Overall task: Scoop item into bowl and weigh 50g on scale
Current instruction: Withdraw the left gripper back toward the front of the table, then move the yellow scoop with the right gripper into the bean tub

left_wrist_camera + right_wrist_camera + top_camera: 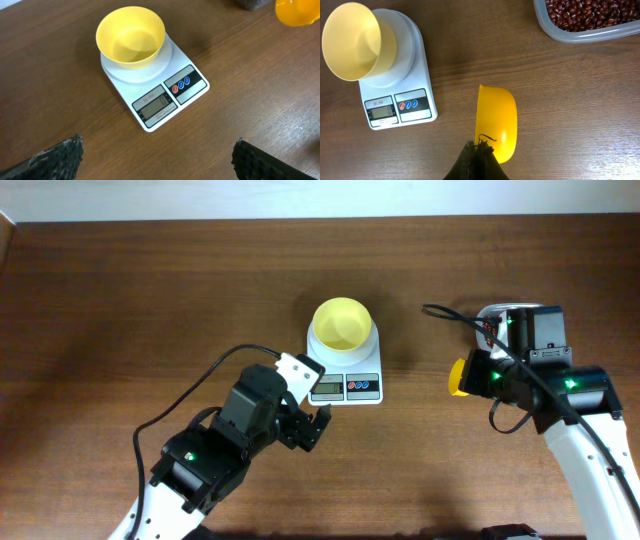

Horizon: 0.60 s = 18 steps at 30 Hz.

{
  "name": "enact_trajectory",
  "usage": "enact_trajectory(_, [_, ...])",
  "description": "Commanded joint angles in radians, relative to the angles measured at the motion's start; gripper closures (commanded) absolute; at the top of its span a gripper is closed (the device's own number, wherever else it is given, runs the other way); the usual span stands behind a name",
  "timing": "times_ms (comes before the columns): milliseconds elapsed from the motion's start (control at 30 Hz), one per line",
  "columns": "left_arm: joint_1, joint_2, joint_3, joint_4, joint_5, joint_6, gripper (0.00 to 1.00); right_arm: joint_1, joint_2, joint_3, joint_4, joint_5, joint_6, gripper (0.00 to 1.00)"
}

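Observation:
The pale-yellow bowl (343, 322) stands empty on the white scale (346, 385), whose display (156, 102) reads zero. My left gripper (312, 428) hovers just in front of the scale, open wide with nothing between its fingers (56, 160). My right gripper (479, 148) is shut on the handle end of a bright-yellow scoop (497, 122), tipped on its side over the table right of the scale. Dark red-brown beans (590, 12) fill a clear container (580, 36) at the far right. In the overhead view my right arm hides the beans.
Bare wooden table (150, 300) stretches left of the scale and between the scale and the scoop (456, 377). A black cable (445, 312) loops off the right arm.

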Motion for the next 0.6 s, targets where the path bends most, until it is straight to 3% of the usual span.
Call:
enact_trajectory(0, [0.004, 0.003, -0.016, 0.005, 0.018, 0.036, 0.01, 0.005, 0.003, 0.019, 0.003, 0.012, -0.008, 0.96])
enact_trajectory(567, [-0.025, 0.003, -0.058, 0.062, 0.011, 0.057, 0.01, 0.005, 0.003, 0.019, 0.000, 0.011, -0.008, 0.96])
